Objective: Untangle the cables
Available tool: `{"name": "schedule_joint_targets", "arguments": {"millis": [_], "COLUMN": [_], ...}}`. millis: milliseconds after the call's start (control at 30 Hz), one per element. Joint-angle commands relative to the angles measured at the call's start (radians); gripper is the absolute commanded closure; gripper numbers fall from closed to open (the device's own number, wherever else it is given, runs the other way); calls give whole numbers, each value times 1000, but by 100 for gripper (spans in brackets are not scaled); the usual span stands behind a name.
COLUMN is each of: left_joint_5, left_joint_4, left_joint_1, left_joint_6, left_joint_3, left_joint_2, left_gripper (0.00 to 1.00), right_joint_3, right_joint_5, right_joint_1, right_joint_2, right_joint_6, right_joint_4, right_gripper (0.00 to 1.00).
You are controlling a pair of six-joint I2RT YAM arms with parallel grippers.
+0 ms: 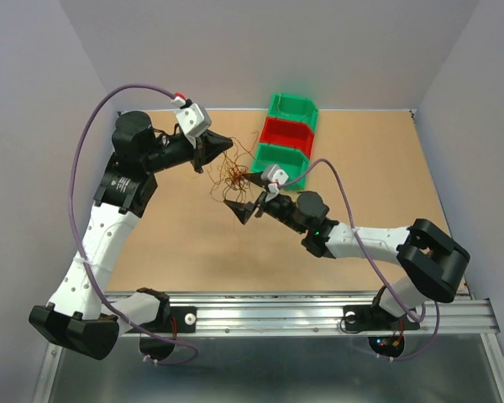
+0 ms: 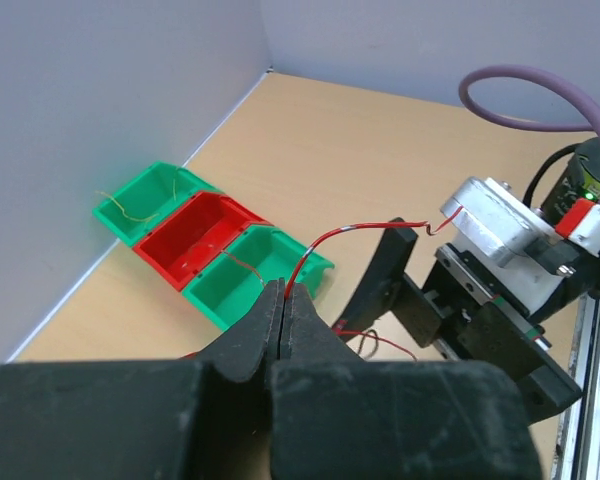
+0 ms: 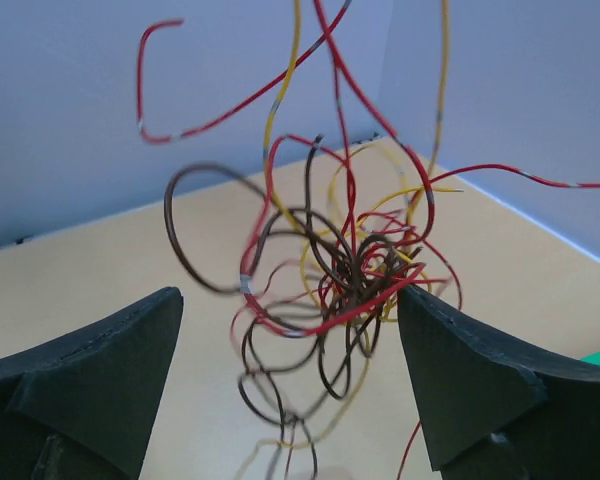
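Observation:
The cables (image 1: 233, 173) are a loose knot of thin red, brown and yellow wires hanging between the two grippers. My left gripper (image 1: 224, 143) is shut on one red cable (image 2: 314, 250), which rises from its closed fingertips (image 2: 283, 297) towards the right arm. In the right wrist view the knot (image 3: 345, 268) dangles above the table, right in front of my right gripper (image 3: 290, 370). Its fingers (image 3: 95, 375) stand wide apart, and some strands touch the right finger's tip. From above, the right gripper (image 1: 248, 196) sits just below the knot.
A row of three small bins stands at the back: green (image 1: 292, 107), red (image 1: 286, 132), green (image 1: 279, 157). In the left wrist view thin wires lie in the bins (image 2: 210, 250). The right arm's purple cable (image 1: 340, 189) loops over the table. Walls enclose the back and sides.

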Motion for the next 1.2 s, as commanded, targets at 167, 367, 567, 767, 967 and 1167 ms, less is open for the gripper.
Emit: {"name": "schedule_joint_targets", "arguments": {"millis": [167,367,567,767,967,1167], "left_joint_5": [1,-36,-182,-628,-740,-742], "left_joint_4": [4,-29,-50,48,128,162], "left_joint_1": [-16,-16,-16,-4,140,264], "left_joint_6": [-2,21,72,129,61,46], "left_joint_3": [20,61,123,137,144,114], "left_joint_2": [-43,-74,-89,-89,-86,-77], "left_gripper": [100,100,100,100,100,100], "right_joint_3": [175,155,62,-78,-251,-534], "right_joint_5": [248,241,155,-15,193,521], "right_joint_1": [0,2,0,2,2,2], "right_joint_2": [90,122,119,99,-31,-429], "right_joint_6": [-54,-63,-21,26,16,142], "right_joint_4": [42,42,41,-4,-25,-27], "right_gripper": [45,100,99,100,99,100]}}
